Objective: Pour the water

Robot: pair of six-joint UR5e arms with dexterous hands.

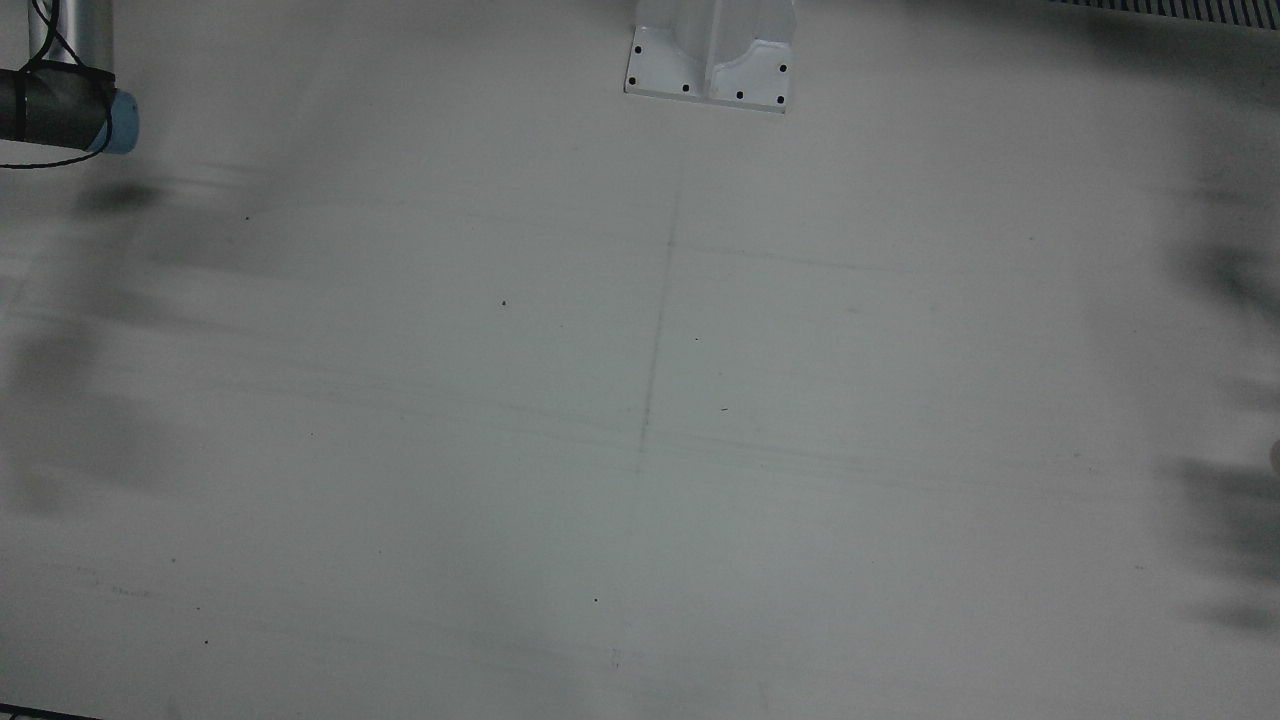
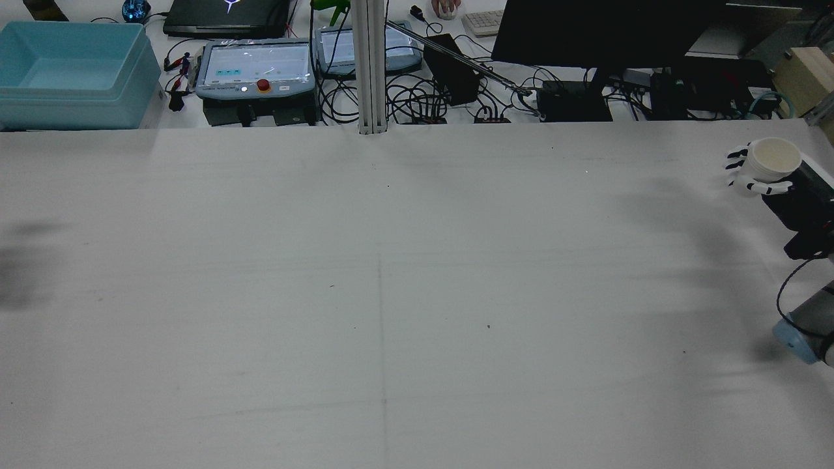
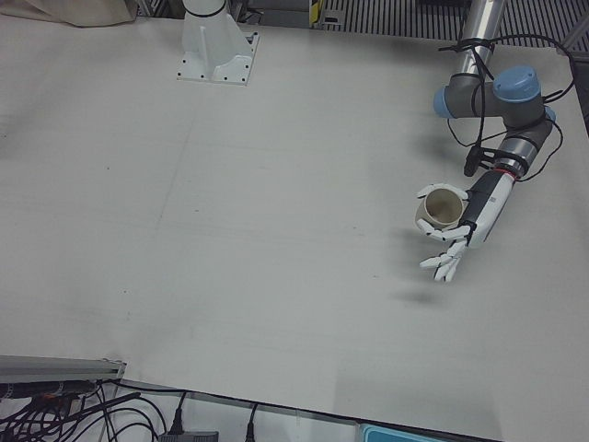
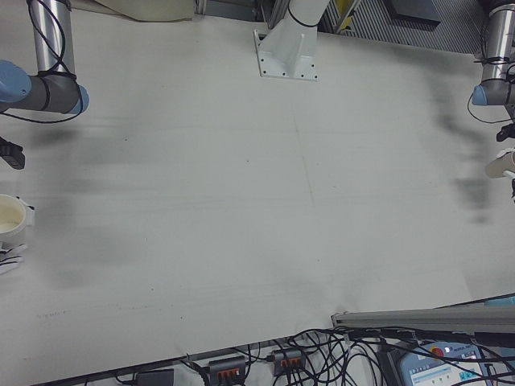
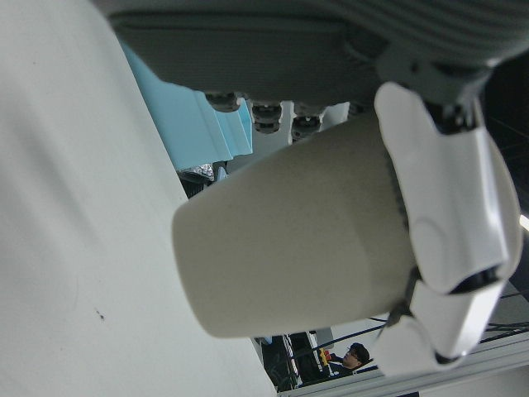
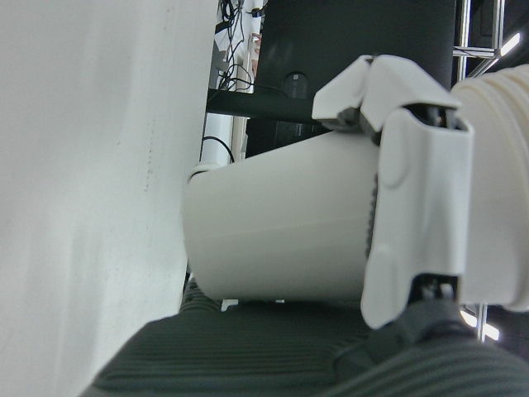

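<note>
My left hand (image 3: 463, 224) is shut on a beige paper cup (image 3: 440, 207) and holds it above the table near its left edge. The left hand view shows that cup (image 5: 289, 231) with white fingers (image 5: 446, 190) around its upper part. My right hand (image 2: 756, 187) is shut on a white paper cup (image 2: 773, 158) at the table's right edge, mouth up. The right hand view shows this cup (image 6: 281, 223) gripped by fingers (image 6: 417, 215). In the right-front view the white cup (image 4: 10, 215) is at the left edge and the beige cup (image 4: 503, 163) at the right edge.
The white table (image 1: 640, 400) spreads between the two arms, with a white post base (image 1: 708, 60) at its robot side. Beyond the far edge stand a light blue bin (image 2: 71, 75), teach pendants (image 2: 254, 68), cables and a monitor (image 2: 606, 32).
</note>
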